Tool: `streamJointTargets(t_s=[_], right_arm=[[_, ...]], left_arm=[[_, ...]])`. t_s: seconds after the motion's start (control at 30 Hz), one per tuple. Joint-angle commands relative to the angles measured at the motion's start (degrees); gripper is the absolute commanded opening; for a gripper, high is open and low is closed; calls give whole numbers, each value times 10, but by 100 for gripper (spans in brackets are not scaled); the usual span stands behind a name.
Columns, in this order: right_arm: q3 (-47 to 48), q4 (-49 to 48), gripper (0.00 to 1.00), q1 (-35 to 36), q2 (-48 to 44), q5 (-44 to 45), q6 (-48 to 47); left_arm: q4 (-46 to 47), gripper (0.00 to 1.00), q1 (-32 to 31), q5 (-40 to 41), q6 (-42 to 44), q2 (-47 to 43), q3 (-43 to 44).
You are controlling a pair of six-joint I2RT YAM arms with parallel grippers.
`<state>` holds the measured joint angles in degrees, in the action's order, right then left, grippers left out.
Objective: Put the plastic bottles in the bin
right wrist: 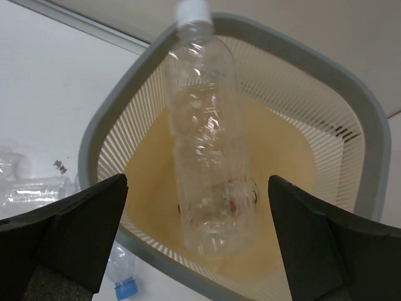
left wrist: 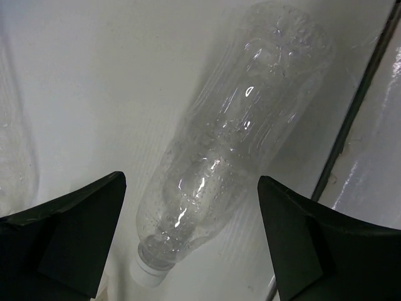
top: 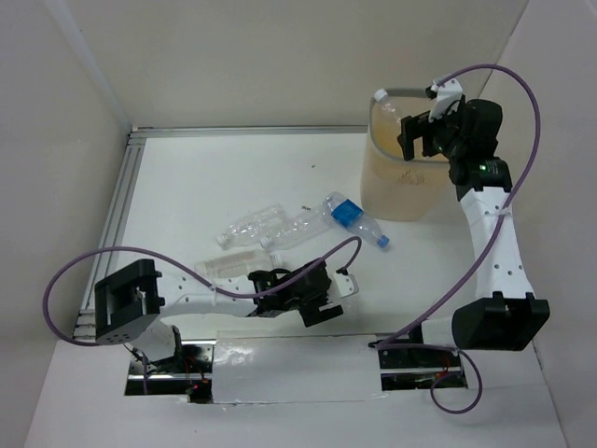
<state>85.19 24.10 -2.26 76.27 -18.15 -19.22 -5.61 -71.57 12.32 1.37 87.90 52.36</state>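
Right gripper [top: 424,133] over bin [right wrist: 371,132], table's 2 o'clock: jaws wide, white-capped bottle [right wrist: 207,144] between them, untouched. Left gripper [top: 328,297] wide, straddling lying bottle [left wrist: 232,144], no contact.

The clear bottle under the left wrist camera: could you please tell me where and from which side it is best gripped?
Grip the bottle at mid-body, from above, I'd judge. It lies flat on the table, white cap toward the camera, and the open fingers of the left gripper straddle its width.
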Motion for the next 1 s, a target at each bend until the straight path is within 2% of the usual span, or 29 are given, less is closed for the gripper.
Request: streamJointTargets(t_s=[0.0, 0.07, 0.1, 0.17, 0.2, 0.33, 0.47, 0.5, 0.6, 0.63, 0.67, 0.73, 0.77, 0.8, 0.83, 0.87, 0.9, 0.93, 0.97], right_arm=[[31, 5, 100, -38, -26, -70, 24], [31, 10, 100, -56, -44, -112, 30], [31, 24, 100, -76, -50, -172, 30], [31, 43, 100, -94, -62, -233, 24], [31, 65, 100, -101, -74, -280, 24], [-1, 112, 100, -116, -105, -355, -24], [-29, 166, 96, -127, -122, -398, -69], [-29, 176, 95, -127, -122, -406, -78], [-34, 214, 85, -133, -132, -426, -115], [-40, 221, 83, -133, -139, -431, -115], [-40, 221, 80, -138, -140, -431, -127], [-40, 227, 67, -138, -155, -424, -127], [-40, 227, 60, -138, -155, -408, -127], [-40, 221, 38, -138, -165, -392, -127], [-40, 207, 27, -138, -180, -342, -107], [-48, 172, 20, -138, -189, -307, -67], [-61, 136, 9, -138, -207, -239, -49], [-68, 136, 2, -138, -207, -239, -37], [-77, 108, 0, -138, -224, -178, -27]], left_arm=[[32, 99, -7, 24, 38, 22, 28], [38, 99, -7, 29, 46, 42, 35], [38, 99, -7, 29, 55, 49, 43], [28, 99, -7, 23, 60, 71, 49], [23, 98, -7, 18, 60, 76, 54], [33, 90, -7, -13, 60, 90, 47], [33, 73, -7, -31, 54, 105, 47], [33, 64, -7, -31, 47, 105, 47], [40, 48, -7, -41, 41, 105, 52], [45, 34, -7, -41, 41, 99, 52], [46, 27, -7, -41, 34, 99, 59], [39, 12, -7, -35, 26, 81, 78], [39, 11, -7, -35, 26, 74, 92], [39, 11, -7, -20, 21, 55, 99], [39, 11, -7, -13, 15, 45, 105], [46, 11, -7, 1, 15, 34, 115], [52, 11, 0, 8, 8, 17, 121], [52, 11, 6, 14, 3, 17, 129], [52, 11, 14, 14, -4, 2, 145]])
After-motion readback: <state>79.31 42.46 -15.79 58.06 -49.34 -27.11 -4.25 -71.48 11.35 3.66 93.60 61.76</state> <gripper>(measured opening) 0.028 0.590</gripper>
